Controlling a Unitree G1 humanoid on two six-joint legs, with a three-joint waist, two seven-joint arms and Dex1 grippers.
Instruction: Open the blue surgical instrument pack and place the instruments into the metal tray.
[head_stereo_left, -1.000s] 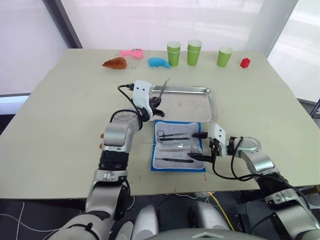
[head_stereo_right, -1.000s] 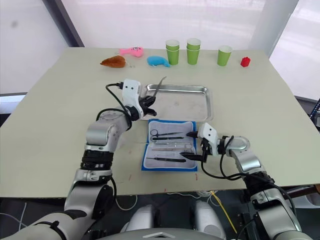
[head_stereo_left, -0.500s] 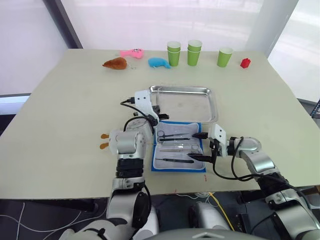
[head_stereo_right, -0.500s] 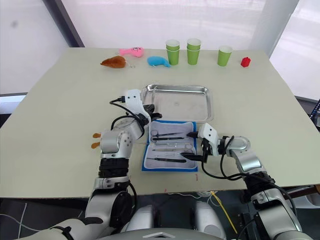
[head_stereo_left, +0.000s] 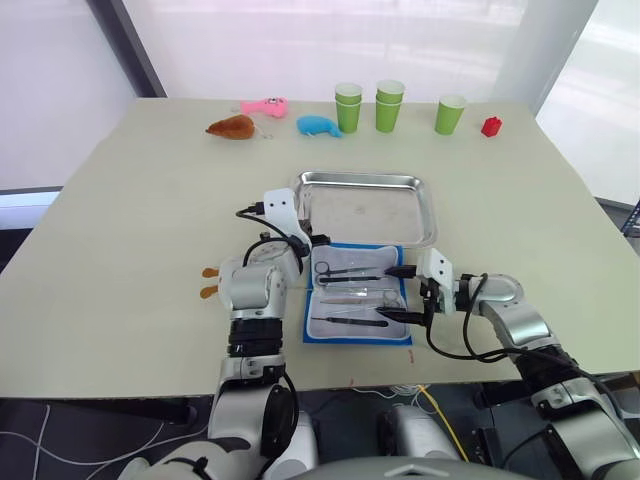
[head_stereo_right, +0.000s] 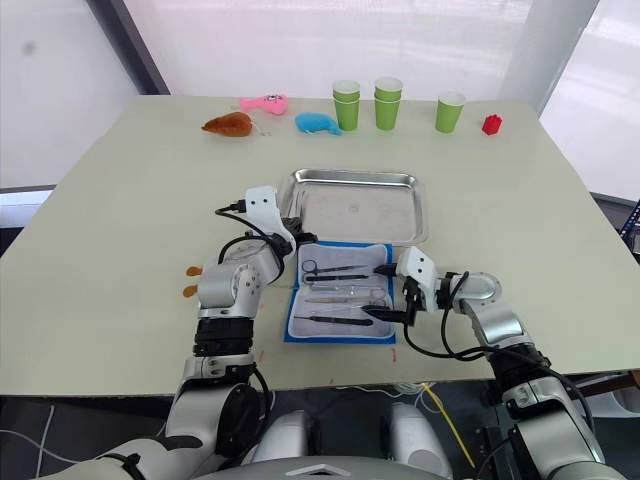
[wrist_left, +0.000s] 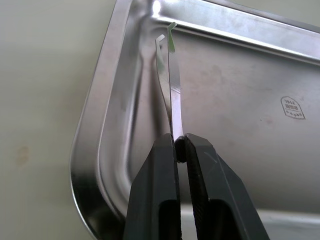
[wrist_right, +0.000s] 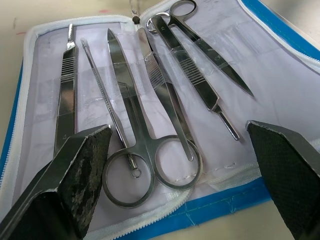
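Observation:
The blue surgical instrument pack (head_stereo_left: 352, 338) lies open in front of the metal tray (head_stereo_left: 365, 178). Several silver instruments (wrist_right: 145, 115), scissors and forceps among them, rest on its whitish lining. My left gripper (wrist_left: 180, 145) is shut on a thin pair of silver tweezers (wrist_left: 167, 85) with a green tip. It holds them low over the tray's (wrist_left: 240, 100) near-left corner; the head views show this gripper (head_stereo_left: 308, 238) at that corner. My right gripper (head_stereo_left: 394, 292) stands open at the pack's right edge, with nothing between its fingers (wrist_right: 70, 185).
Along the table's far side stand two stacks of green cups (head_stereo_left: 389, 104), a single green cup, a red block (head_stereo_left: 490, 126), a blue plush toy (head_stereo_left: 318, 125), a pink toy (head_stereo_left: 263, 105) and a brown toy (head_stereo_left: 231, 127). The pack lies close to the table's front edge.
My left arm has swung down and inward, bringing the tweezers from pointing up beside the tray's left rim to low over its near-left corner. The right arm has not moved.

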